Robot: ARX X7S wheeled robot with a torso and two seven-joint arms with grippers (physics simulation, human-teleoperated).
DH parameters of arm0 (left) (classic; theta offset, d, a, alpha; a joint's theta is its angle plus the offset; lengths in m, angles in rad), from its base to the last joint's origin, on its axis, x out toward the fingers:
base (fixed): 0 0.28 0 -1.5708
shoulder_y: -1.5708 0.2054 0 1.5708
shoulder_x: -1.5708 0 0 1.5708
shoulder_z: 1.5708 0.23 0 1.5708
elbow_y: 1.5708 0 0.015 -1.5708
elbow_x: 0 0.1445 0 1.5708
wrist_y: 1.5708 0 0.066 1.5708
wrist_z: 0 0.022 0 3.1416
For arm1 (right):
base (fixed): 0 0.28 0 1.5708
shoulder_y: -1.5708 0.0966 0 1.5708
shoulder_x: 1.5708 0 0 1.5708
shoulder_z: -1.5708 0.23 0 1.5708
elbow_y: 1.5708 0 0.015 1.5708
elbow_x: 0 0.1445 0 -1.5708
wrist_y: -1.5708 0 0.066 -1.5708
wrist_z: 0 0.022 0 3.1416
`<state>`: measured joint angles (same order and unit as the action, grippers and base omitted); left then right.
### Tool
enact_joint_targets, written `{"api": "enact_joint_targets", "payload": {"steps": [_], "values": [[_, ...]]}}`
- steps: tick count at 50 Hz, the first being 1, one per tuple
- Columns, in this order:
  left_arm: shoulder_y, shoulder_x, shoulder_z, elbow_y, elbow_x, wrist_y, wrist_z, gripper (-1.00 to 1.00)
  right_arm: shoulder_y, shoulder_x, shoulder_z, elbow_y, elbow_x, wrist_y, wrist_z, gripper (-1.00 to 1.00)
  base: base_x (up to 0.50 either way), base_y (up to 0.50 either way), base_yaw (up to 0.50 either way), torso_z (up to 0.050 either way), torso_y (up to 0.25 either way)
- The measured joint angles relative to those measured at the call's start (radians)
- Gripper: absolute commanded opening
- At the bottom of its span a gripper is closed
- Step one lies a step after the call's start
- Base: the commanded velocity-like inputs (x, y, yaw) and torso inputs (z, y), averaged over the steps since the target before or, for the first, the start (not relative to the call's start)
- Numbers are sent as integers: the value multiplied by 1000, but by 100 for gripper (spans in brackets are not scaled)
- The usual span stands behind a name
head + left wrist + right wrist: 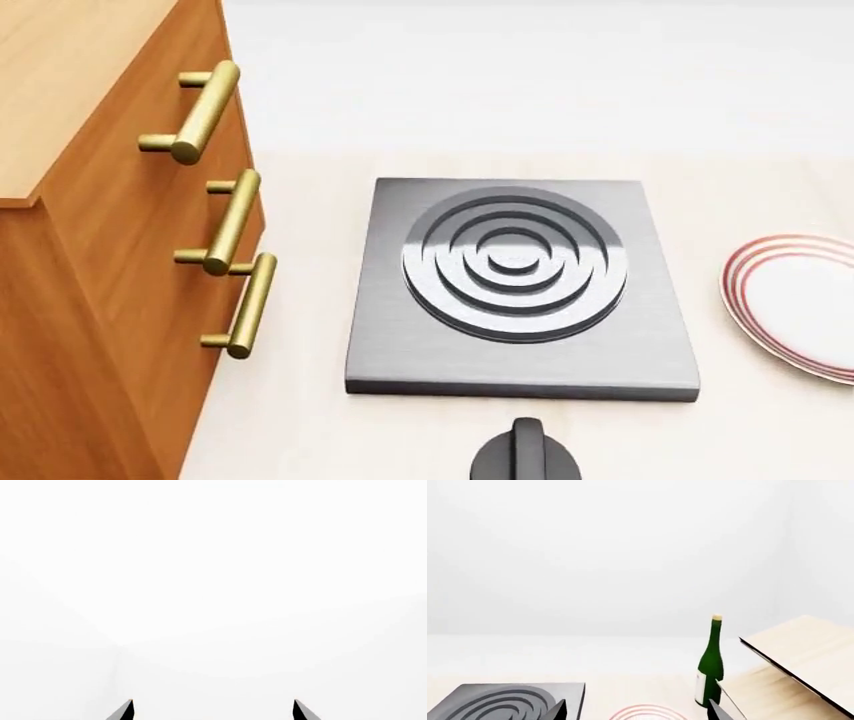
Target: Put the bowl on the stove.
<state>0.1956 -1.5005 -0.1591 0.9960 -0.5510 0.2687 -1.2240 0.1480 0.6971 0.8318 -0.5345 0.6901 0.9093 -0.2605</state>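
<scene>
The stove (521,285) is a flat dark-grey square slab with a round burner of raised rings, lying in the middle of the pale counter in the head view. Its corner also shows in the right wrist view as the stove (500,700). The bowl is out of view in every frame. My left gripper (213,709) shows only two dark fingertips set wide apart against plain white, open with nothing between them. My right gripper (637,711) is open too, its tips spread above the counter between the stove and a green bottle. Neither gripper appears in the head view.
A wooden cabinet (94,260) with brass handles (230,220) stands left of the stove. A black round knob (526,458) sits in front of it. A white plate with red rim rings (801,305) lies to the right. A green bottle (710,662) and a slanted wooden board (800,655) stand beyond.
</scene>
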Motion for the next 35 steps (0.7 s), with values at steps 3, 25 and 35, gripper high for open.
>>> {"api": "enact_joint_targets", "payload": {"steps": [3, 25, 35], "values": [[-8, 0, 8, 0, 1, 0, -1, 100, 0, 1, 4, -1, 7, 8, 0, 100, 500, 0, 0, 0, 0], [-26, 31, 7, 5, -6, -22, 27, 100, 6, 45, -5, 7, 17, 41, 4, 100, 183, 0, 0, 0, 0], [-68, 35, 52, 3, -5, -21, 30, 100, -4, 167, -42, 53, 48, 139, -39, 100, 0, 0, 0, 0, 0]]}}
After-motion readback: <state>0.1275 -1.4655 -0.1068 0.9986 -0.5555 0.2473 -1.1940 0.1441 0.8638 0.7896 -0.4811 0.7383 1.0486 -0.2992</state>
